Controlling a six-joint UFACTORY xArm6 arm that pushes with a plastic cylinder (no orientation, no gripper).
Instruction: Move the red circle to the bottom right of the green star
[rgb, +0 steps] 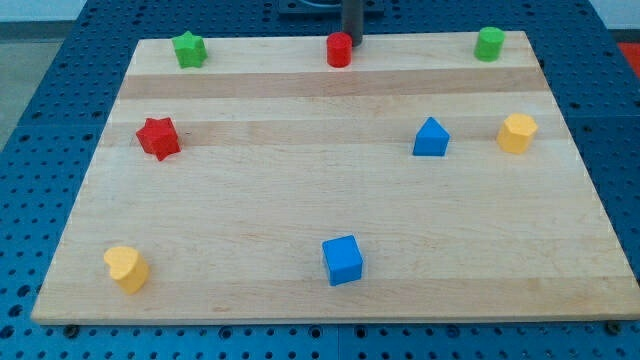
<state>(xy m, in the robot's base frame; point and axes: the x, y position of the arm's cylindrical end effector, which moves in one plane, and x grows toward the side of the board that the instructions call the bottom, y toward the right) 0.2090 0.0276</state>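
Red circle (339, 49) sits at the view's top edge of the board (300, 210), about midway across; my tip (354, 42) stands just at its upper right, touching or nearly so, I cannot tell which; the tool is a bare rod with nothing to spread or pinch, so it holds nothing and can only shove. Green star (189, 49) lies well to the view's left along the same top strip, and the goal spot is just below and to the right of it; so the circle has to travel leftward and a little down the view. From where the tip stands, on the circle's right and slightly above, a push toward the lower left looks about right; I would keep the line of push through the circle's middle, since a round block will likely roll off a glancing contact and slip aside; slow, short strokes with a re-aim between them should serve best. The top edge is close, so any upward drift risks sending the circle off the board; bias downward early. Stop short of the star, lest the circle knock it and shift the target. Other blocks are well apart from this path: red star (158, 137) lower left, green circle (489, 43) far right, blue triangle (431, 137), yellow hexagon (517, 133), blue cube (342, 260), yellow heart (126, 268).
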